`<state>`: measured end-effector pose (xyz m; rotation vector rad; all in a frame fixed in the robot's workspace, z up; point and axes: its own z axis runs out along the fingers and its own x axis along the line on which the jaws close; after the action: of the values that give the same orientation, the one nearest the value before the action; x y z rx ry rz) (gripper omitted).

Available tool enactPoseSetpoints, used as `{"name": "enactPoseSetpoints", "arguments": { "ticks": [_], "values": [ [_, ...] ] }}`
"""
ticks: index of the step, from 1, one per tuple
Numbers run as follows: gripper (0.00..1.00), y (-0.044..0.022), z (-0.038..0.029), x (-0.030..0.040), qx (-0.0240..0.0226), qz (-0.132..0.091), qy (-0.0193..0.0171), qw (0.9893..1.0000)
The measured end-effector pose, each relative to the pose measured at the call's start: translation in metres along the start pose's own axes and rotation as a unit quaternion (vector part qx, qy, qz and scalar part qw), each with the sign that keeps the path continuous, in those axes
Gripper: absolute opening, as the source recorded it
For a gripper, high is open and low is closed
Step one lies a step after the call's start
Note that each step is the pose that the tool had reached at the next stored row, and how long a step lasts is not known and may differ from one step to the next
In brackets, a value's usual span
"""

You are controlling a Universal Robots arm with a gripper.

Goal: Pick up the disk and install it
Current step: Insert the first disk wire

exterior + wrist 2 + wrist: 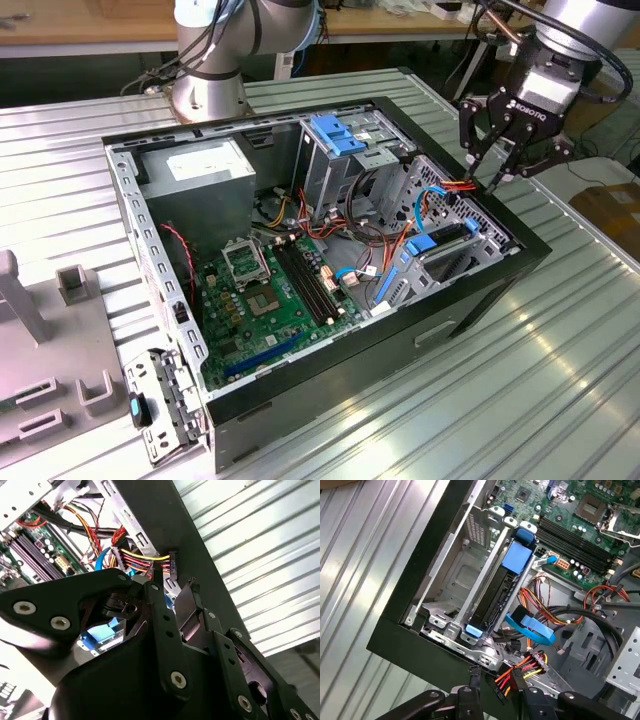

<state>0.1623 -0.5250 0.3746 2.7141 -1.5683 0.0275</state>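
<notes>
A ribbed metal table (450, 420) is seen in the foreground of the exterior view. It carries an open black computer case (330, 395), laid on its side with its motherboard (280, 290) exposed. The gripper (487, 165) is held above the case's corner at about 2 o'clock from the motherboard, its fingers (192, 605) spread apart and nothing caught between them.

The disk (492, 597) is found not in the gripper but in the drive bay under it. In the first wrist view it is seen standing on edge between the bay's metal walls, a dark narrow side capped by bright blue rail tabs at both ends. It is judged to be seated in its slot, though how fully it is pushed home cannot be told.

In the exterior view the disk (445, 243) lies near the gripper, at roughly 7 o'clock from it. Its long axis is run from about 2 o'clock at the case's outer wall to about 8 o'clock toward the motherboard. A bundle of orange, red and yellow power leads (520, 672) is draped between the gripper and the disk's outer end.

The arm is reached in from the exterior view's right, its wrist held so that the gripper is pointed straight down. The arm's base (210, 70) is mounted on the table beyond the case at 11 o'clock. A grey power-supply box (200, 165) is fitted in the case's far corner, well apart from the gripper.
</notes>
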Motion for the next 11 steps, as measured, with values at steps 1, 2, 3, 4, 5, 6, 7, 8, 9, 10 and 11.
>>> {"name": "enactPoseSetpoints", "arguments": {
  "ticks": [1, 2, 3, 4, 5, 6, 7, 8, 9, 10, 11],
  "values": [
    [0.37, -0.0002, 0.0007, 0.0001, 0.0001, -0.012, 0.0001, 0.9999],
    [0.37, -0.0004, 0.0025, 0.0002, 0.0005, -0.035, 0.0008, 0.9994],
    [0.37, -0.0005, 0.0030, 0.0003, 0.0008, -0.052, 0.0009, 0.9986],
    [0.37, -0.0008, 0.0033, 0.0003, 0.0011, -0.067, 0.0008, 0.9978],
    [0.37, -0.0014, 0.0035, 0.0003, 0.0014, -0.078, 0.0006, 0.9970],
    [0.37, -0.0028, 0.0037, 0.0001, 0.0015, -0.087, 0.0006, 0.9962],
    [0.37, -0.0038, 0.0038, -0.0002, 0.0017, -0.096, 0.0007, 0.9954],
    [0.37, -0.0039, 0.0038, -0.0002, 0.0019, -0.108, 0.0007, 0.9941],
    [0.37, -0.0040, 0.0040, -0.0002, 0.0023, -0.131, 0.0006, 0.9914],
    [0.37, -0.0040, 0.0042, -0.0003, 0.0027, -0.150, 0.0006, 0.9887],
    [0.37, -0.0040, 0.0047, -0.0003, 0.0030, -0.163, 0.0004, 0.9867]
  ]
}}
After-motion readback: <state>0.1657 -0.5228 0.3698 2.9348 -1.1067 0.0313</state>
